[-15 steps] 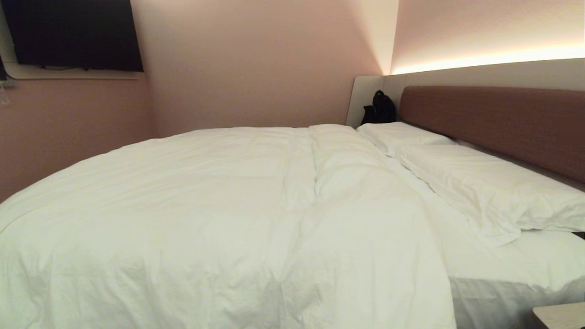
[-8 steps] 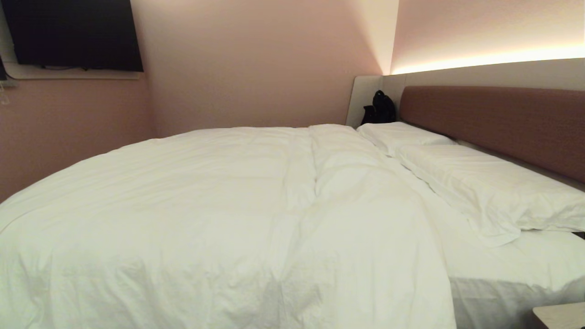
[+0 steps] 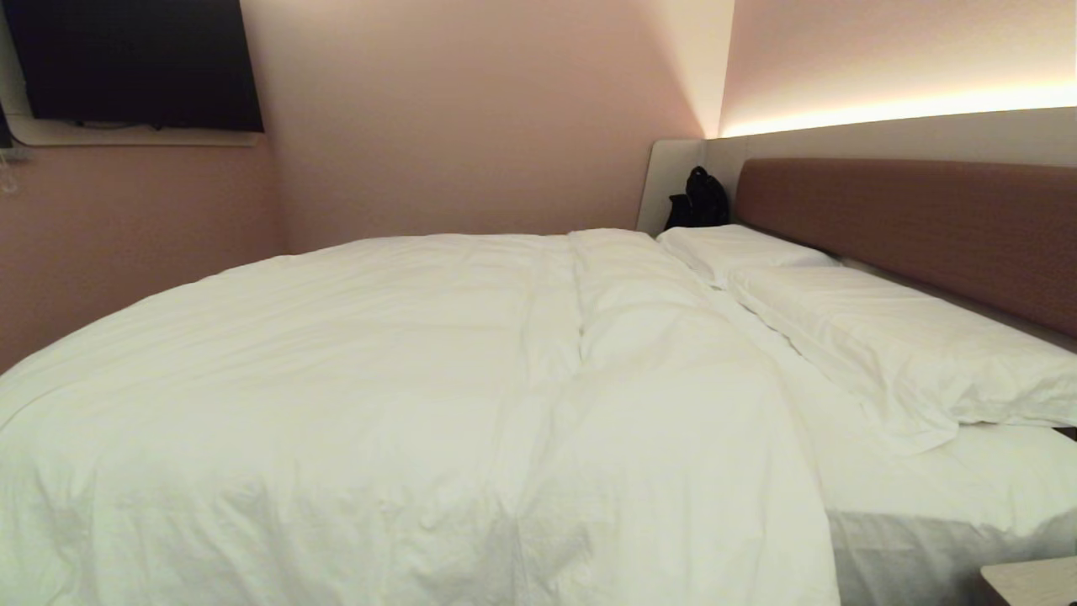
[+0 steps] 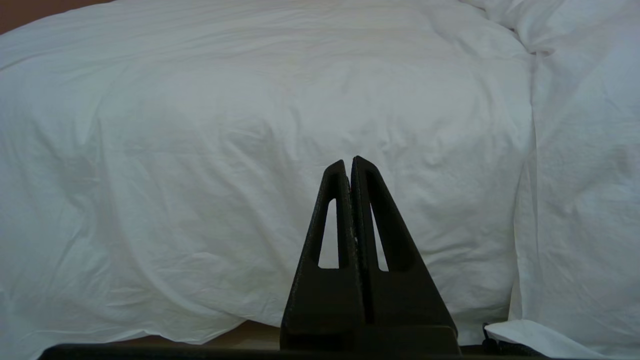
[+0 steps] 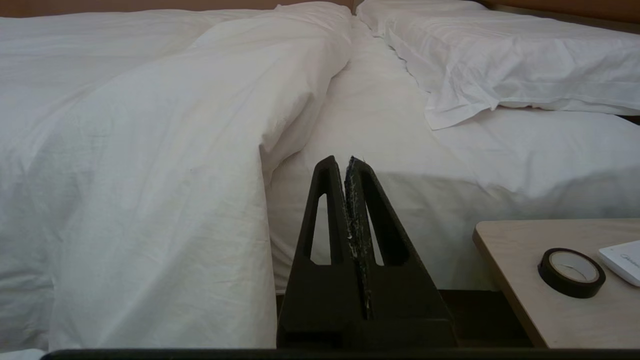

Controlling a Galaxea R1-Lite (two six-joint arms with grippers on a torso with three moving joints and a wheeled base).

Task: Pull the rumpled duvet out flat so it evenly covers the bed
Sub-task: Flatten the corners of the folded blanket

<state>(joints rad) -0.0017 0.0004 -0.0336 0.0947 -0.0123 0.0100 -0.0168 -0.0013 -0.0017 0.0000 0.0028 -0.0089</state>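
The duvet [image 3: 379,396] spreads over the bed [image 3: 917,227] at centre frame, stopping short of 2 pillows [image 3: 883,345]; little remains. Left hand [image 4: 350,162] and right hand [image 5: 346,161] are clenched, empty.

My left gripper [image 4: 351,161], fingers pressed together, faces the duvet [image 4: 240,150] draped over the bed's side edge.

Left gripper [image 4: 351,161]: matte black, triangular slotted jaws. Right gripper [image 5: 345,160]: same form, inner faces scuffed white.

No legible text, label, brand, number or sign anywhere.
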